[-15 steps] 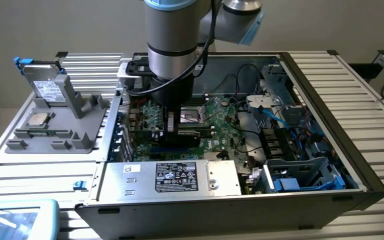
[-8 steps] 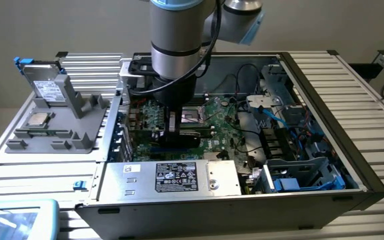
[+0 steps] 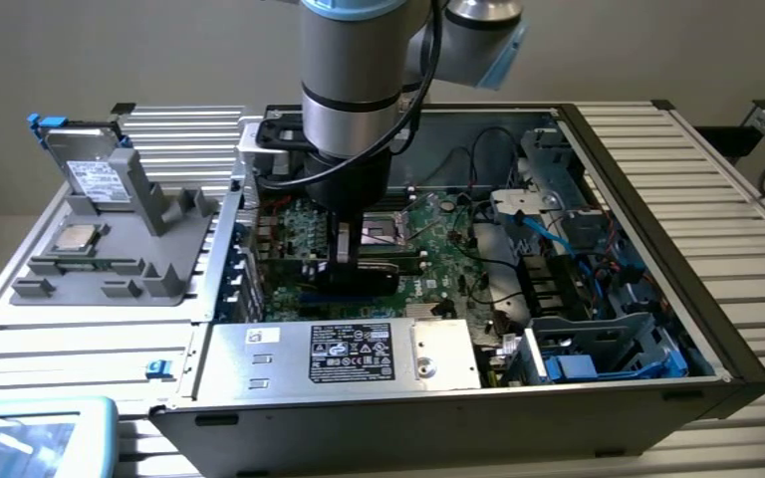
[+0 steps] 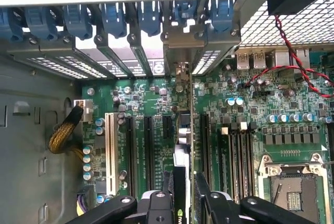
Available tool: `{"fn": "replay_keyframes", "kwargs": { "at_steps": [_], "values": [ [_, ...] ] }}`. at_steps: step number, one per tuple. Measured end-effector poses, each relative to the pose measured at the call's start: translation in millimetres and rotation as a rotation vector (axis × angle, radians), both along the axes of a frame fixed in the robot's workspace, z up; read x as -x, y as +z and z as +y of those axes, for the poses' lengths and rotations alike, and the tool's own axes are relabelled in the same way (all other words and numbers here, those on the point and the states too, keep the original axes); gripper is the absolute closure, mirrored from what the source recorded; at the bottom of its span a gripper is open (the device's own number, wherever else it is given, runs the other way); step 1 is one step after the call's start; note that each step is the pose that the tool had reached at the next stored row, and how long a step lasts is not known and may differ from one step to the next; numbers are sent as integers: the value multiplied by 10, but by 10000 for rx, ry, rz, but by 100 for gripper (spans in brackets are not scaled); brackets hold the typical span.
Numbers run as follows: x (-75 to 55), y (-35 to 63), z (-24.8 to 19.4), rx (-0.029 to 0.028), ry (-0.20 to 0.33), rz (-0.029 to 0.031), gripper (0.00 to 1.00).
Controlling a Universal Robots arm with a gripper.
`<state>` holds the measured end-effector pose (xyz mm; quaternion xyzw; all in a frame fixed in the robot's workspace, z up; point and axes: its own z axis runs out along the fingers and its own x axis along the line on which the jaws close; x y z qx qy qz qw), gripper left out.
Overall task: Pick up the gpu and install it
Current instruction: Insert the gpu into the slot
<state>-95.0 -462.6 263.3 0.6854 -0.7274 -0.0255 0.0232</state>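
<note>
Where my gripper (image 4: 183, 203) closes, item: the gpu (image 4: 182, 145), clamped edge-on over the motherboard (image 4: 151, 98), running toward its far edge. Handling, I judge: light, stiff, fragile; hold by the card's top edge, squeezing gently.

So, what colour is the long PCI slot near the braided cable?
The PCI slot is white; wrist view shows it best.
</note>
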Motion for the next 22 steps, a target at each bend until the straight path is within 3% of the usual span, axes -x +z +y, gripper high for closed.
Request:
{"fn": "replay_keyframes", "kwargs": {
  "at_steps": [3, 6, 10, 22],
  "values": [
    [0, 1, 0, 114, 70, 0, 73],
    [0, 2, 3, 164, 78, 2, 73],
    [0, 2, 38, 182, 77, 1, 73],
    [9, 2, 40, 192, 78, 2, 73]
  ]
}}
